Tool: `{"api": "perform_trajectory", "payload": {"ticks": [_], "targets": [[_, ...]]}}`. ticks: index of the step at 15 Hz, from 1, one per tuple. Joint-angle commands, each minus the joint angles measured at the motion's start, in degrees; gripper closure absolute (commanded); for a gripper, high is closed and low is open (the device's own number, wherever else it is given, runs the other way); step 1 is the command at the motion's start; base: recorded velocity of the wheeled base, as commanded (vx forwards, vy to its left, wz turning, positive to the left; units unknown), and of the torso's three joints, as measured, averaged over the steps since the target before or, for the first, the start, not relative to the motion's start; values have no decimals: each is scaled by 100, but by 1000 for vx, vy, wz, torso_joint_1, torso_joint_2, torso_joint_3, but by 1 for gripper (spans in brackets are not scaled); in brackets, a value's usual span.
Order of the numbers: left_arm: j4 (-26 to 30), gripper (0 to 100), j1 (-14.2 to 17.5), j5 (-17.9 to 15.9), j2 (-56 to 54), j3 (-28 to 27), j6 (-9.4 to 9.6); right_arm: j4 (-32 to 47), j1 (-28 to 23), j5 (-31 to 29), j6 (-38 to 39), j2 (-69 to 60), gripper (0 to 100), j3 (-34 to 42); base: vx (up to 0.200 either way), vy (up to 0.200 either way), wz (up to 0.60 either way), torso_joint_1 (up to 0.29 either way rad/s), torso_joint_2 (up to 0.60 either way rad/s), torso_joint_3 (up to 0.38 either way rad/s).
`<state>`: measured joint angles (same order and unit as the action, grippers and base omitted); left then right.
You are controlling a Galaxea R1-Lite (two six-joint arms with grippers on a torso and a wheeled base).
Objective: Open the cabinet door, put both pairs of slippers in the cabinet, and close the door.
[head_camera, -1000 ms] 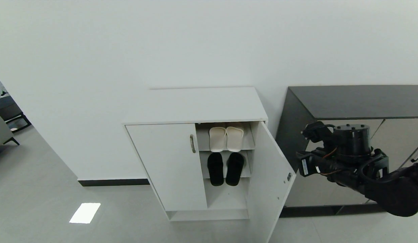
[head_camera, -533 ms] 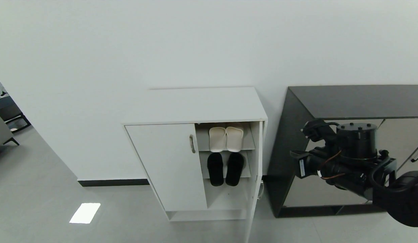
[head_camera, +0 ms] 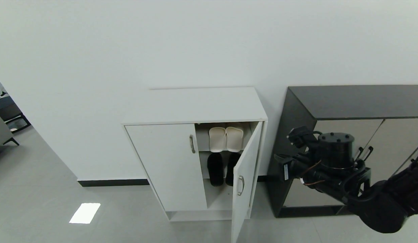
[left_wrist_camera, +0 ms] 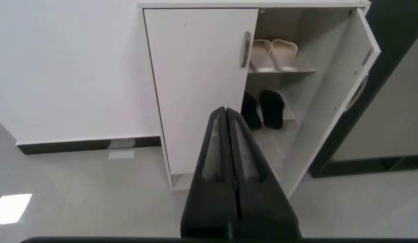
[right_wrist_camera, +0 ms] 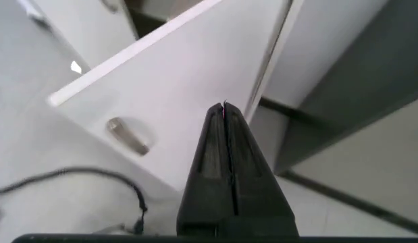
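In the head view, the white cabinet (head_camera: 205, 104) stands against the wall, with a dark sideboard (head_camera: 347, 101) just beside it on the right. The left door (head_camera: 165, 162) is closed. The right door (head_camera: 245, 155) is roughly half open, its handle (head_camera: 241, 185) facing outward. The white slippers (head_camera: 225, 139) lie side by side on the upper shelf. The black slippers (head_camera: 216, 168) lie on the shelf below, and the door edge partly hides the right one. The right arm (head_camera: 330, 162) is in front of the sideboard, to the right of the open door.

In the left wrist view, the left gripper (left_wrist_camera: 226, 115) has its fingers (left_wrist_camera: 215, 145) pressed flat together with nothing between them. It is well apart from the cabinet (left_wrist_camera: 202, 74) and in front of the closed left door. Past it, the white slippers (left_wrist_camera: 275, 54) sit on the upper shelf and the black slippers (left_wrist_camera: 263, 108) on the lower one. The right door (left_wrist_camera: 337, 88) is angled out from the opening.

In the right wrist view, the right gripper (right_wrist_camera: 225, 108) is also clenched on nothing, its fingers (right_wrist_camera: 214, 145) meeting in a thin line. Its tip lies over the outer face of the right door (right_wrist_camera: 175, 81), near the hinge side and away from the handle (right_wrist_camera: 127, 135). Whether the tip touches the panel cannot be told. The sideboard (right_wrist_camera: 371, 88) is beyond.
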<state>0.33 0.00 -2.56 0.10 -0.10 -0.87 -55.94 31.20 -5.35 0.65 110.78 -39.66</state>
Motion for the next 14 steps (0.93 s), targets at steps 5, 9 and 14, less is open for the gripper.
{"api": "perform_trajectory", "payload": {"ticks": [5, 9, 14], "targets": [[2, 100, 0, 1, 8, 1, -1, -584, 493, 113, 366, 1034, 100, -104, 0, 0, 0, 0, 0, 0], [2, 100, 0, 1, -1, 1, 16, -795, 493, 113, 366, 1289, 100, -236, 150, 0, 0, -2, 1, 1], [2, 100, 0, -8, -1, 1, 25, -795, 554, 122, 357, 1491, 100, -561, 0, 0, 0, 0, 0, 0]]}}
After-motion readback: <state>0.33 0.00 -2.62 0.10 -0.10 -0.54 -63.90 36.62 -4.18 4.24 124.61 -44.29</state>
